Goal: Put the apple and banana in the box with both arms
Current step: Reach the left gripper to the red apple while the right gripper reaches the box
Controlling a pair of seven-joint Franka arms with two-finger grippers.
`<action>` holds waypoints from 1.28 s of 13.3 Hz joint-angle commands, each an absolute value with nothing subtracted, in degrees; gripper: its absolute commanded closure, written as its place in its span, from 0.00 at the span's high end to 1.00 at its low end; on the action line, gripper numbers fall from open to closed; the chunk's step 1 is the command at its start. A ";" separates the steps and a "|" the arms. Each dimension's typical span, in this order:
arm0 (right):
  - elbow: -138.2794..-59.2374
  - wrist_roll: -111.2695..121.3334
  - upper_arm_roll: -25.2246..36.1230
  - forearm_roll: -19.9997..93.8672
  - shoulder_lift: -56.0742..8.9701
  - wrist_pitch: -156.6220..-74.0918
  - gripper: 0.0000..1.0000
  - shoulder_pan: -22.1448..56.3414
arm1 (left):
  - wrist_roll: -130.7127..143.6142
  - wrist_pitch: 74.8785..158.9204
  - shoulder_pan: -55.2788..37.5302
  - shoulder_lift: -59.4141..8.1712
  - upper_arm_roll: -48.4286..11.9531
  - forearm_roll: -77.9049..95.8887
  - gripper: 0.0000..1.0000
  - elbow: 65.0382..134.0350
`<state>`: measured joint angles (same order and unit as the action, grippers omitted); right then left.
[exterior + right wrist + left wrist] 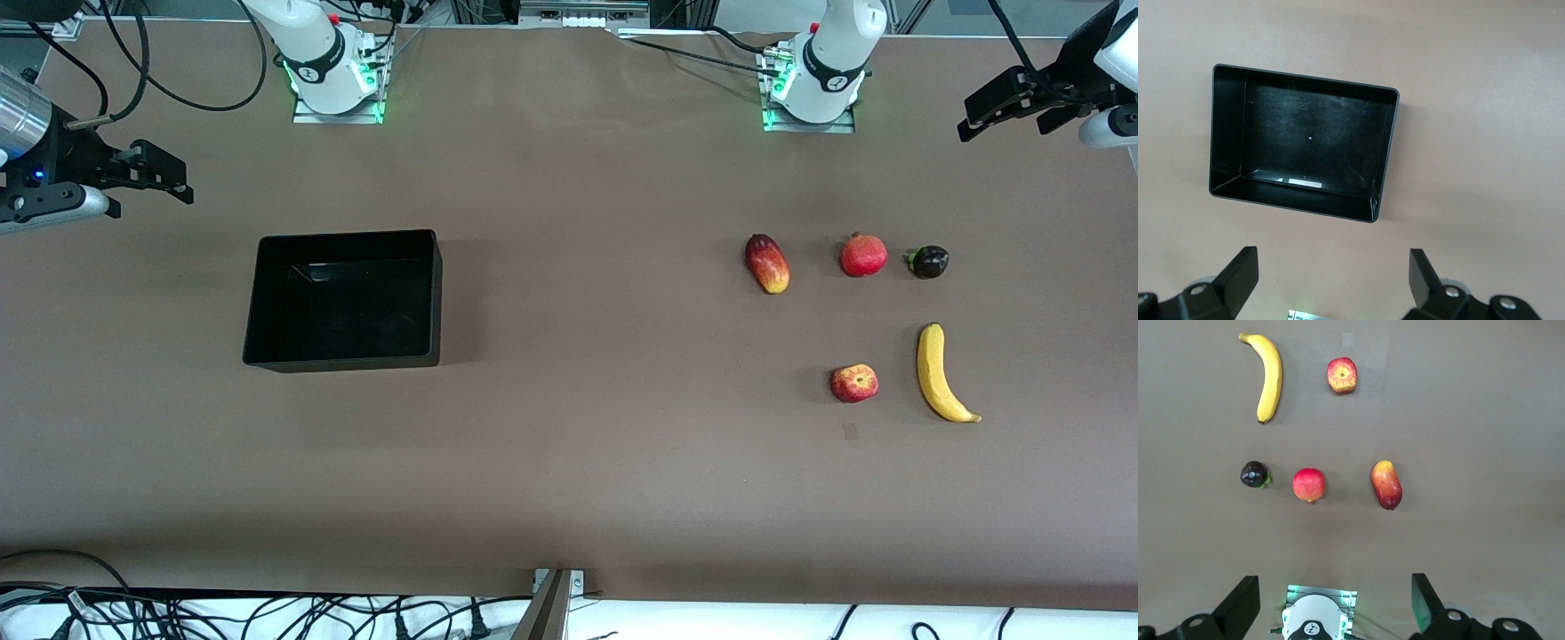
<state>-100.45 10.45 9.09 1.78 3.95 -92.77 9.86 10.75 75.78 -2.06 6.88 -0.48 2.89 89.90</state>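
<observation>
Both pincers are hanging open, the left pincer [1009, 105] and right pincer [147, 169] high over their desk ends, while apple [854, 383] and banana [941, 373] are lying well apart from the box [345, 300], risking a lookalike red fruit [863, 254] being grabbed.

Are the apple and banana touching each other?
Apart. The front view shows bare table between the apple and the banana; the left wrist view agrees.

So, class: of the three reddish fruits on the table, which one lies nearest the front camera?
The apple, beside the banana. The elongated red-yellow fruit and the round crowned red fruit lie in the row farther away.
</observation>
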 commanded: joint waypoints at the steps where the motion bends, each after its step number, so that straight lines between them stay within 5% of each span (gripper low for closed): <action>1: -99.40 9.94 8.61 0.62 3.51 -91.76 1.00 9.32 | 10.63 75.50 -2.11 7.21 -0.53 1.85 1.00 90.26; 7: -101.15 9.67 9.66 0.53 -1.30 -92.89 1.00 8.17 | 10.63 75.85 -2.20 7.21 -0.53 1.85 1.00 90.70; 12: -117.13 9.32 10.90 0.62 -5.70 -114.91 1.00 7.73 | 10.63 80.58 -2.20 3.88 -0.44 1.76 1.00 90.70; 17: -124.53 9.14 10.90 1.23 -12.29 -131.37 0.99 7.73 | 10.63 94.80 -1.58 -9.38 -0.44 1.76 1.00 91.22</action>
